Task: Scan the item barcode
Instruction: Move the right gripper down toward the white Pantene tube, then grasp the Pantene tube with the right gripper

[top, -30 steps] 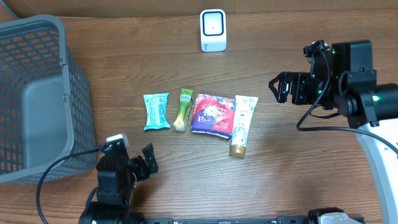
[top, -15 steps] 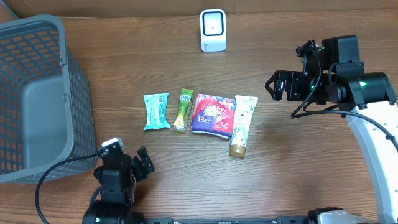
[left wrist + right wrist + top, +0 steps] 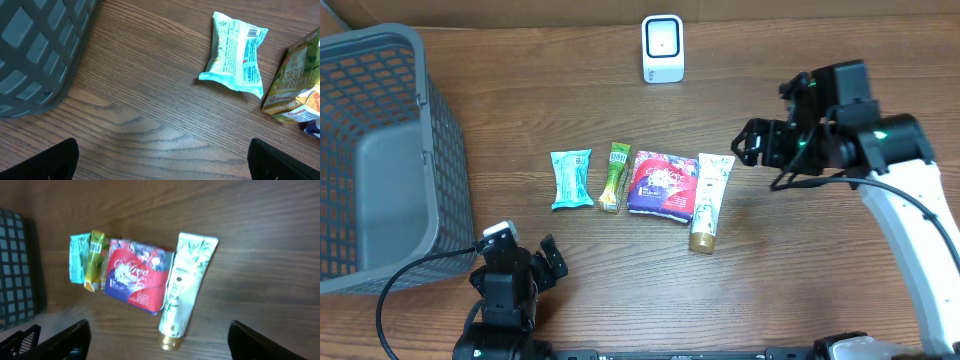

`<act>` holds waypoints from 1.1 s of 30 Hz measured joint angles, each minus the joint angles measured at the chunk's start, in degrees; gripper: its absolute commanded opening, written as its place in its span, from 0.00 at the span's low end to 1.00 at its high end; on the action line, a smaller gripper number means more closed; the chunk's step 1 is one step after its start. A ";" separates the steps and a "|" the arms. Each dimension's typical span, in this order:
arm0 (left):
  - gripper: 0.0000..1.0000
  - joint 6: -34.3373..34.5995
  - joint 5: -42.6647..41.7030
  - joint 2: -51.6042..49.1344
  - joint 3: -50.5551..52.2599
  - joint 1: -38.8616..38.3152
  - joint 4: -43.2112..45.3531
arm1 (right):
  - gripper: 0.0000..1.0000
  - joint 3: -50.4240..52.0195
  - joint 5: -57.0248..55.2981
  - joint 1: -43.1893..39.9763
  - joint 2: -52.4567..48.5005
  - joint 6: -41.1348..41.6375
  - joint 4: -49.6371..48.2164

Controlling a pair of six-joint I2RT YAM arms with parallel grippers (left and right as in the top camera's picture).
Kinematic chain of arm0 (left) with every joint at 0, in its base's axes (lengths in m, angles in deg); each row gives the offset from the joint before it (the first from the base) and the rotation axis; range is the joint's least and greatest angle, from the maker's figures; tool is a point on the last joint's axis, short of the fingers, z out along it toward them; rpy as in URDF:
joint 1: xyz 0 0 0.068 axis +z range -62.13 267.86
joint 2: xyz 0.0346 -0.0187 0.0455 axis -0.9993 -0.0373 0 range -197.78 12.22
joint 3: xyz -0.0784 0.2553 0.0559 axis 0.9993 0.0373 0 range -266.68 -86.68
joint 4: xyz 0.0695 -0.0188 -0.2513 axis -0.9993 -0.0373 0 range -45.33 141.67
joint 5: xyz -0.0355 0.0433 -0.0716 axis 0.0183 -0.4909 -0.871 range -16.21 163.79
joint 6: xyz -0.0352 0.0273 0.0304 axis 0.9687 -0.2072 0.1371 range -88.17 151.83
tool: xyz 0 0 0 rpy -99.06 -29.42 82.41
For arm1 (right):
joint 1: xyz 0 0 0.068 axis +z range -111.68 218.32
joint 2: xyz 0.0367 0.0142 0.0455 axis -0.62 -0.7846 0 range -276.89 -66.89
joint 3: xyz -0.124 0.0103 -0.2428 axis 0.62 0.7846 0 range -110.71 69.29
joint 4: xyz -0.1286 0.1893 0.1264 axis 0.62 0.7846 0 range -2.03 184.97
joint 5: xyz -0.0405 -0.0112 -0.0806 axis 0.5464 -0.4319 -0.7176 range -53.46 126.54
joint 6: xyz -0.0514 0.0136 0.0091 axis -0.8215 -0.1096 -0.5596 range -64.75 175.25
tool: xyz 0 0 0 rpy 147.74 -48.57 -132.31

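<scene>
Four items lie in a row mid-table: a teal packet [image 3: 571, 179] [image 3: 237, 52] [image 3: 78, 259], a green packet [image 3: 615, 176] [image 3: 295, 82] [image 3: 96, 260], a red and purple pouch [image 3: 661, 184] [image 3: 137, 277], and a white tube with a gold cap [image 3: 709, 200] [image 3: 187, 285]. My right gripper [image 3: 750, 148] [image 3: 162, 347] hovers open just right of the tube's flat end, holding nothing. Near the front edge, my left gripper [image 3: 527, 250] [image 3: 165, 167] is open and empty, short of the teal packet. A barcode patch shows on the teal packet's far end in the left wrist view.
A white scanner [image 3: 662, 48] stands upright at the back centre. A grey mesh basket [image 3: 380, 150] [image 3: 40, 50] [image 3: 17, 270] fills the left side, close to the left arm.
The right arm has swung left and now sits close to the tube's end. The left arm shifted slightly back toward the front edge early on, then stayed still.
</scene>
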State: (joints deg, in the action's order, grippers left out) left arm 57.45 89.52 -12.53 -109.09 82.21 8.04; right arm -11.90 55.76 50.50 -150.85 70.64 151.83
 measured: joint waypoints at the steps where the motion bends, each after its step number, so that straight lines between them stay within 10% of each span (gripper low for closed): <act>1: 0.99 -0.02 -0.02 0.00 0.00 0.00 0.00 | 0.75 0.00 0.00 0.61 -0.94 0.55 0.52; 13: 1.00 0.00 0.00 0.00 0.00 0.00 0.02 | 0.80 0.42 -0.76 3.26 -9.44 -0.85 9.03; 33: 1.00 0.00 0.20 0.00 0.00 0.00 0.00 | 0.79 26.21 0.04 9.57 -9.55 1.07 -16.68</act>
State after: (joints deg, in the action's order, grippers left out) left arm 57.45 89.72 -12.53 -109.09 82.21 8.04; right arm 14.30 55.81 60.08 -160.40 71.72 135.15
